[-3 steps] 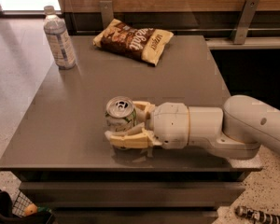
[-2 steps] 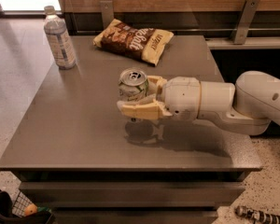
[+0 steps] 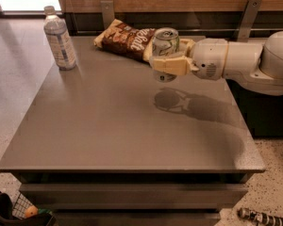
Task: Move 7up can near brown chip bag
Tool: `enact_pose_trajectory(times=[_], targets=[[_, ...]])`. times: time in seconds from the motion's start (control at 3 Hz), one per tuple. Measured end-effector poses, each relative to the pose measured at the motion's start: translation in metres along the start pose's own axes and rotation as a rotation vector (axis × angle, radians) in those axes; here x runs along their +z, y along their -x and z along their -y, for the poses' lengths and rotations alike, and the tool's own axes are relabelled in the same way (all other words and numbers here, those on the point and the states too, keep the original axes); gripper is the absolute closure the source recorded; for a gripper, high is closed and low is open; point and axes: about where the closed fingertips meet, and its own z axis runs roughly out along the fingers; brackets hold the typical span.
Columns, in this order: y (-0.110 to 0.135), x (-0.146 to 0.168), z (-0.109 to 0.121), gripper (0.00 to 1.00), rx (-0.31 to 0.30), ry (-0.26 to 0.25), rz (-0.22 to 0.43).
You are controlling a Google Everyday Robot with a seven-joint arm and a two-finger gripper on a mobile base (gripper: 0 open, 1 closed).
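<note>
Camera view: the 7up can, label unreadable, hangs clear of the desk just beside the brown chip bag with white script. The tool clamps it; a water bottle stands back left.
</note>
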Motion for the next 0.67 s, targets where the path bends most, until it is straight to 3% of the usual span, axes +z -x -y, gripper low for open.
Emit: enact_pose_trajectory(times=[0.67], targets=[[-0.014,-0.018,0.100,1.00,0.021,-0.246,-0.027]])
